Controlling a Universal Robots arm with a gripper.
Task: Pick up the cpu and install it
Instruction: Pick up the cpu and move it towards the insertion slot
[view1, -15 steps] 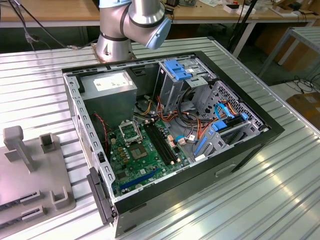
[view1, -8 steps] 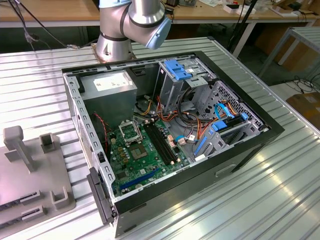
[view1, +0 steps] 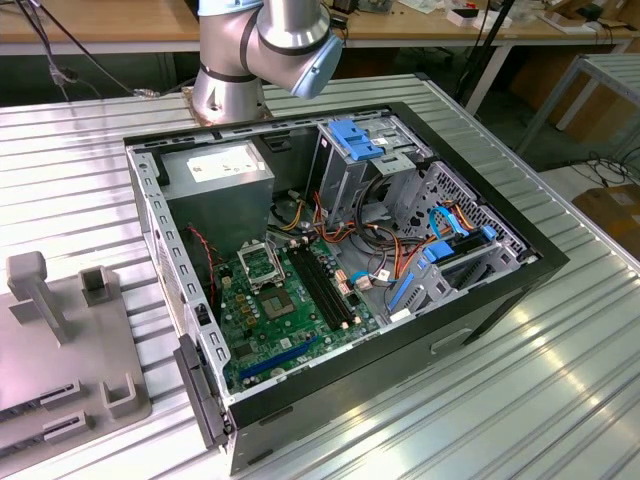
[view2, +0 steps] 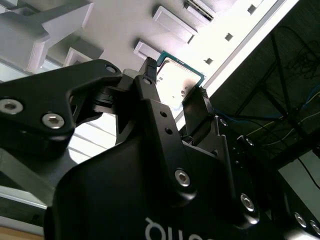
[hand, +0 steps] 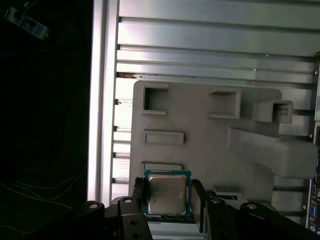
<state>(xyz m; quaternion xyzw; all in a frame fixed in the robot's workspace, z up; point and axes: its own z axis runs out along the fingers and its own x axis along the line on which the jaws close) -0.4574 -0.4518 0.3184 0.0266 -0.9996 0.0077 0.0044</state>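
Gripping the cpu by two opposite edges, the gripper has its black fingers closed on the chip, apparently to keep it flat and face-out above the grey holder tray. It is a thin square with a silvery-grey metal face and a narrow green rim. Mid-frame in the exterior view, the open computer case shows its metal-framed socket.
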